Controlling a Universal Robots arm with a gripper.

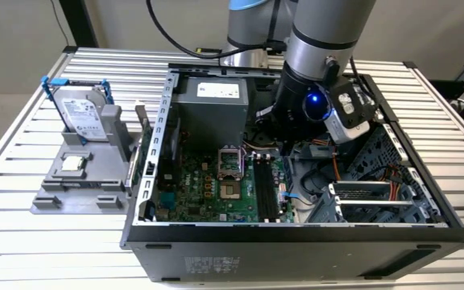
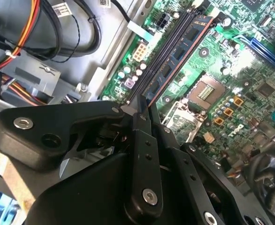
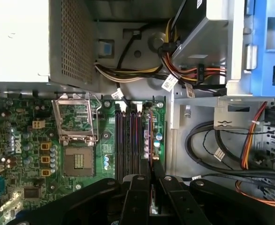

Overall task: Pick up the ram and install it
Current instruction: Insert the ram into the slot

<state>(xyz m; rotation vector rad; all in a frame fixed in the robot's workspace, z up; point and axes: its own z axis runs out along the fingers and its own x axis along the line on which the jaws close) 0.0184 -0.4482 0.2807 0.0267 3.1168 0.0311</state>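
ram (image 2: 177,56) in pincer, above mobo slots (image 3: 128,140)

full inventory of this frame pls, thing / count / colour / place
ram: 1, dark greenish-blue stick with dark chips, standing on edge along the motherboard slots, held at its near end by the hand
motherboard: 1, green, floor of the open case
processor socket: 1, silver frame, open, on the motherboard beside the slots
computer case: 1, black and grey, open, on the table
power supply: 1, grey box, far end of the case
hard drive: 1, silver with blue rails, upright in the grey holder, exterior view's left
processor chip: 1, small silver square, on the grey holder
table: 1, ribbed silver metal
arm: 1, grey, reaching into the case
hand: 1, black, closed on the ram
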